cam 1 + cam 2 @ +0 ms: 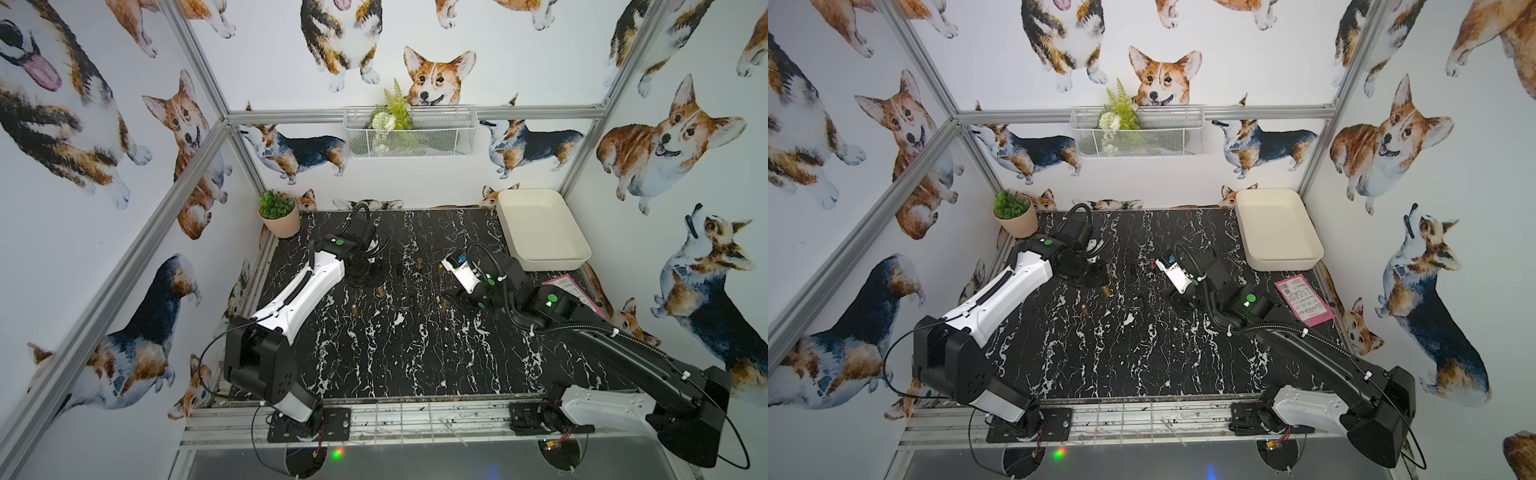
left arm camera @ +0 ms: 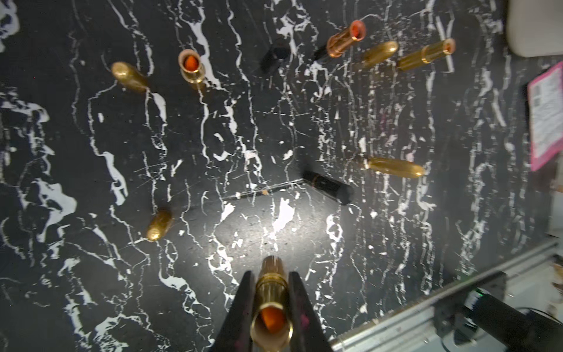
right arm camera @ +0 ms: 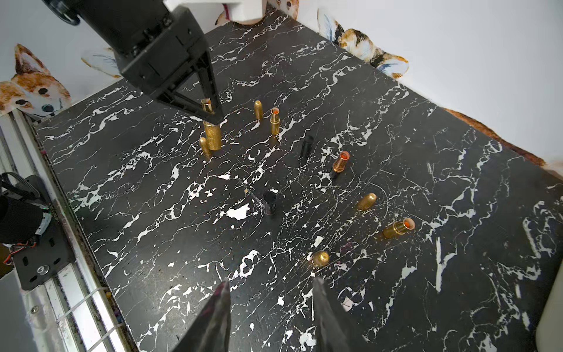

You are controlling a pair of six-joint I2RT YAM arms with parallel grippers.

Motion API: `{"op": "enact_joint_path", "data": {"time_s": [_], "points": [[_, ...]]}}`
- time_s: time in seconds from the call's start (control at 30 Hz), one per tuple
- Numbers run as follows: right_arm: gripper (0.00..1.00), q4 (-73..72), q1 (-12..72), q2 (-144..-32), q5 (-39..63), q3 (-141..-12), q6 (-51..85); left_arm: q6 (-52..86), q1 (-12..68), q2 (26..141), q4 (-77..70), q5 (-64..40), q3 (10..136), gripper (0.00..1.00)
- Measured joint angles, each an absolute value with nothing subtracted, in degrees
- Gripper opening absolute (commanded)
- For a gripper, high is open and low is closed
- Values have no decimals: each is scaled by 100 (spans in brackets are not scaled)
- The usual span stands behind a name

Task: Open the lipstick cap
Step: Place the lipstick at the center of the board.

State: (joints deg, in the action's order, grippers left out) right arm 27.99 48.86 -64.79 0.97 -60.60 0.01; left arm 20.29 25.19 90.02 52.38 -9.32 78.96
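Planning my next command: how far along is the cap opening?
Done: the gold lipstick shows bare colour, cap off; a loose gold cap sits nearby. In hand: left pincer grips it; right pincer is open, empty. Left: probably only releasing it.

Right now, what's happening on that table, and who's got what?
The left arm's fingers are shut on a gold lipstick, its cap off and the orange stick showing. The right arm's fingers are open and empty above the black marble table. Other uncapped lipsticks and loose gold caps sit scattered on it.
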Motion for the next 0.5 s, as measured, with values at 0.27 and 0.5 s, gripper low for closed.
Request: {"op": "enact_joint_path", "data": {"time_s": [0.27, 0.5], "points": [[46, 2818, 4886, -6539, -60, -6023, 40, 2047, 2641, 9282, 4580, -84, 7214, 15], [46, 2827, 4886, -6556, -148, -6031, 62, 2213, 2655, 9367, 3870, 110, 6587, 15]]}}
